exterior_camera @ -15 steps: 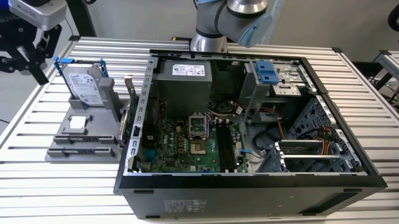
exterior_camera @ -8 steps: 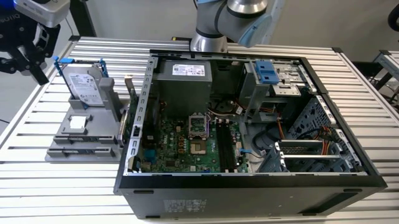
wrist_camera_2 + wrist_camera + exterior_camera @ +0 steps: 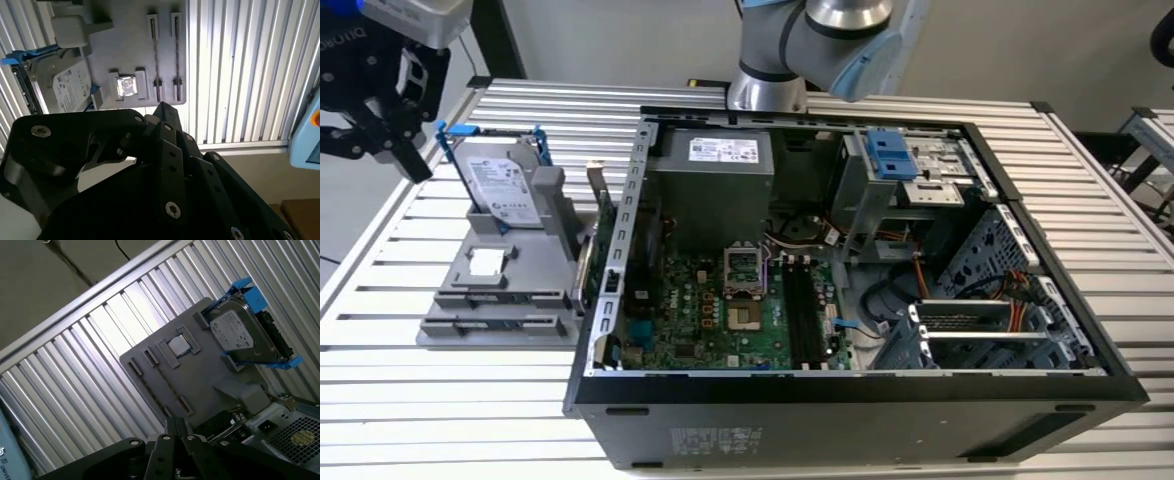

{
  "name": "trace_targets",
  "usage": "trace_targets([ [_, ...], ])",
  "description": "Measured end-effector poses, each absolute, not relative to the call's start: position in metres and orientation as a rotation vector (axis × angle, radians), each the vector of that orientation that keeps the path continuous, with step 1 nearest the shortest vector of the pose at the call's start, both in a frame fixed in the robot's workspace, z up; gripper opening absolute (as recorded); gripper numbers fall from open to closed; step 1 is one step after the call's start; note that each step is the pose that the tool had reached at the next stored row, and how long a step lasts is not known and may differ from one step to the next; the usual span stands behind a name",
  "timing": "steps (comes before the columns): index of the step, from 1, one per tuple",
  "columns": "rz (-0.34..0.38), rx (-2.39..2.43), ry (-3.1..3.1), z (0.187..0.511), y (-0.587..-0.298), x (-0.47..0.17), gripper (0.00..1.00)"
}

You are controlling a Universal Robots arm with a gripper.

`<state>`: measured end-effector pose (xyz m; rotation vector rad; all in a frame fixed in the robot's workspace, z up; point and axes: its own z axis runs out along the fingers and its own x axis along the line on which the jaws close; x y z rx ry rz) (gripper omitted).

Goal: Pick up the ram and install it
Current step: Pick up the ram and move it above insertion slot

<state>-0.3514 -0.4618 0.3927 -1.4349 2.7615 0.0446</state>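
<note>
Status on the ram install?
Done: nothing visible; the long black motherboard slots look empty. In hand: the end effector hangs beside the hard drive and gray holder, carrying nothing I can see. Left: pick and install; the ram seems to be the thin strips in the holder's grooves.

Silver-grey arm point(image 3: 774, 50) — pale blue joint caps; black hand point(image 3: 162, 109), silver screws in linkage.
</note>
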Motion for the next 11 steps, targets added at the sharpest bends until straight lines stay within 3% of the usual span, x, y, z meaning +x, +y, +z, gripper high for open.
trace_targets([
  [11, 0.040, -1.611, 2.666, 0.3928, -0.4618, -0.3515, 0.00],
])
